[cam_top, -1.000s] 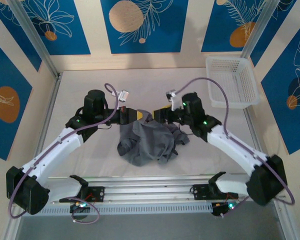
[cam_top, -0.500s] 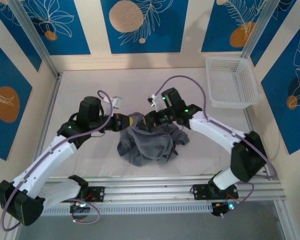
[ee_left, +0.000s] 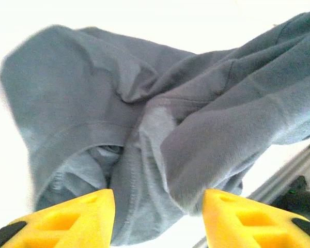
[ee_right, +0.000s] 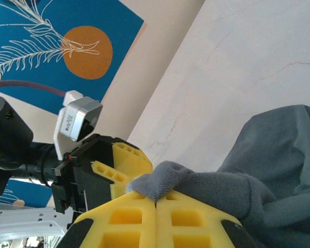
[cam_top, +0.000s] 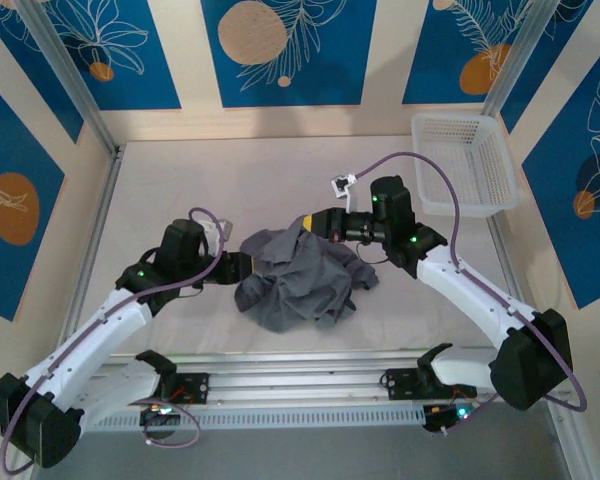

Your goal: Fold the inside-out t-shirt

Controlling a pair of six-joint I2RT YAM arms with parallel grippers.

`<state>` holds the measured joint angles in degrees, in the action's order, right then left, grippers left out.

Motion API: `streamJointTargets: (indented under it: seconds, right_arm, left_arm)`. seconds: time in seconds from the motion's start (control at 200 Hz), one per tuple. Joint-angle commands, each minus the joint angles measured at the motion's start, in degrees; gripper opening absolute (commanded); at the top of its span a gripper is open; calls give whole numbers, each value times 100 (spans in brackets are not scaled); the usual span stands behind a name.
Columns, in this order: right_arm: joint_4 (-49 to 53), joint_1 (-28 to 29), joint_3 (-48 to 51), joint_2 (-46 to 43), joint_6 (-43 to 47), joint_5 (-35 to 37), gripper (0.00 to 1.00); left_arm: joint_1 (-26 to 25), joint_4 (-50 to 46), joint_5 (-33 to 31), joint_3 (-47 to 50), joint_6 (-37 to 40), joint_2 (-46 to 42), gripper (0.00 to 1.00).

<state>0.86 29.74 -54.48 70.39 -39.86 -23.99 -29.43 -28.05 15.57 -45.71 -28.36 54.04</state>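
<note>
Bunched t-shirt (cam_top: 302, 285) occupies the centre of the counter (cam_top: 180, 180), closely flanked by the left hand (cam_top: 242, 266) and right hand (cam_top: 309, 222). Open surface lies behind and to the left. A white basket (cam_top: 465, 165) blocks the far right corner.

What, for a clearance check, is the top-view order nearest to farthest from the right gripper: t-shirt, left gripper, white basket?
1. t-shirt, pinched in the right gripper itself.
2. left gripper, to its left at the shirt's edge.
3. white basket, far right corner.
</note>
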Motion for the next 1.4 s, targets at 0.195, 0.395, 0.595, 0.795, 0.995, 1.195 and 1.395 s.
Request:
streamJointTargets:
  seconds: [0.195,0.395,0.595,0.795,0.995,1.195,1.395]
  right_arm:
    - [-34,-12,-64,316,-558,-41,0]
    - [-6,-3,-185,432,-642,-109,0]
    - [36,-3,-221,424,-683,-134,0]
    - [39,15,-235,453,-722,-224,0]
    - [127,-2,-239,532,-747,-248,0]
    - [317,-182,-149,712,-810,-352,0]
    - [284,-435,22,770,-829,-463,0]
  left_arm:
    - [-2571,-140,-2893,-1045,2088,186,40]
    - [-3174,-166,-4322,-1520,2560,1328,38]
    - [-2897,67,-4638,-1474,2599,2007,50]
    - [-2567,525,-4814,-1228,2597,2191,49]
    - [-2396,1034,-4043,-1082,2634,1879,15]
    - [-1739,1337,-2281,-754,2075,1018,0]
    - [-719,1300,-273,-572,1257,763,0]
